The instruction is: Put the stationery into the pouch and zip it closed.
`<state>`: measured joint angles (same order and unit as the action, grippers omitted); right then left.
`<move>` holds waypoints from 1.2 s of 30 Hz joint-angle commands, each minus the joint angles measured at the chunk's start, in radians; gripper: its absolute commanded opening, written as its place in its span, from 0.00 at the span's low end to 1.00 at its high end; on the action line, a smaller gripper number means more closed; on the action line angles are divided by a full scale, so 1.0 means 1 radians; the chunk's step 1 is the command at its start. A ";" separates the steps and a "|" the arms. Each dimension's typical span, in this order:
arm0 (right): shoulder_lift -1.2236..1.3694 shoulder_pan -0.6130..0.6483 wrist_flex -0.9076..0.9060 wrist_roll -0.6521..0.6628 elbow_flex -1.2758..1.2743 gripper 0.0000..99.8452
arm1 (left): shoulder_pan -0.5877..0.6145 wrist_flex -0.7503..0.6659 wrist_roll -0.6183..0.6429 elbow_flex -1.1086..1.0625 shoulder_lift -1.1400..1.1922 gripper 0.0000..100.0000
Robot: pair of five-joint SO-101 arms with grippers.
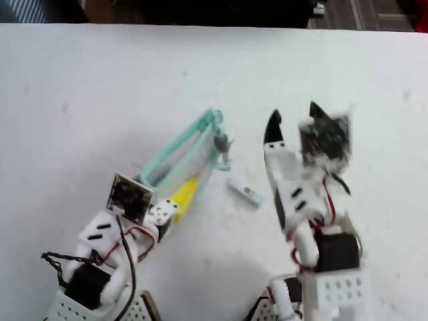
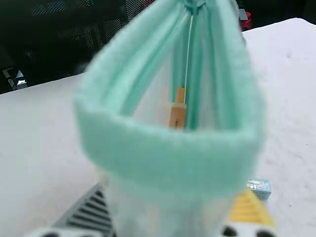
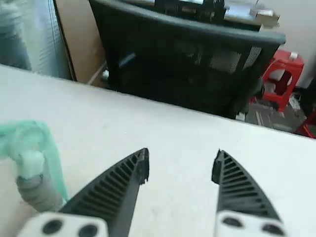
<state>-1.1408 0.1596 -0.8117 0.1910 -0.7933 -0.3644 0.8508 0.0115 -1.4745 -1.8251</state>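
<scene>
A mint-green pouch [image 1: 182, 155] lies slanted at the table's middle, its mouth held wide. My left gripper [image 1: 171, 204] is shut on the pouch's near end, its yellow finger [image 2: 249, 209] beside the fabric. Inside the pouch [image 2: 163, 158] an orange-and-wood pencil-like stick [image 2: 177, 111] shows. A small white and pale-blue piece of stationery [image 1: 244, 192] lies on the table just right of the pouch, also seen as a small block [image 2: 258, 187]. My right gripper [image 1: 294, 124] hangs open and empty above the table, right of the pouch's far end [image 3: 30, 144]. A grey zipper pull [image 1: 223, 150] sits at that far end.
The white table [image 1: 80, 93] spreads wide on the left and at the back. Beyond its far edge stands a black mesh chair [image 3: 187, 54], with a red stool [image 3: 282, 74] farther off.
</scene>
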 commanded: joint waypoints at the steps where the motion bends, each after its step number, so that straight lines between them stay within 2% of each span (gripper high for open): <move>1: 0.131 -0.004 -0.027 0.064 0.041 0.19 | 0.010 0.003 -0.006 0.055 0.002 0.20; 11: 0.423 0.007 -0.087 0.071 0.020 0.19 | 0.051 -0.017 0.002 0.054 0.002 0.20; 14: 0.501 0.073 -0.090 0.086 0.003 0.19 | 0.087 -0.017 0.003 0.057 0.002 0.20; 19: 0.644 0.217 -0.085 0.227 -0.026 0.19 | 0.150 -0.043 0.078 0.057 0.002 0.20; 29: 0.857 0.206 -0.019 0.241 -0.021 0.20 | 0.153 -0.041 0.084 0.057 0.002 0.20; 33: 0.957 0.200 0.050 0.242 -0.018 0.19 | 0.186 -0.046 0.086 0.058 0.002 0.17; 36: 1.009 0.200 0.065 0.279 0.002 0.19 | 0.180 -0.046 0.086 0.058 0.002 0.17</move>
<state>-0.1557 0.3682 -0.7702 0.4411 -0.8255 -0.1926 0.8370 0.0913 -1.4745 -1.8082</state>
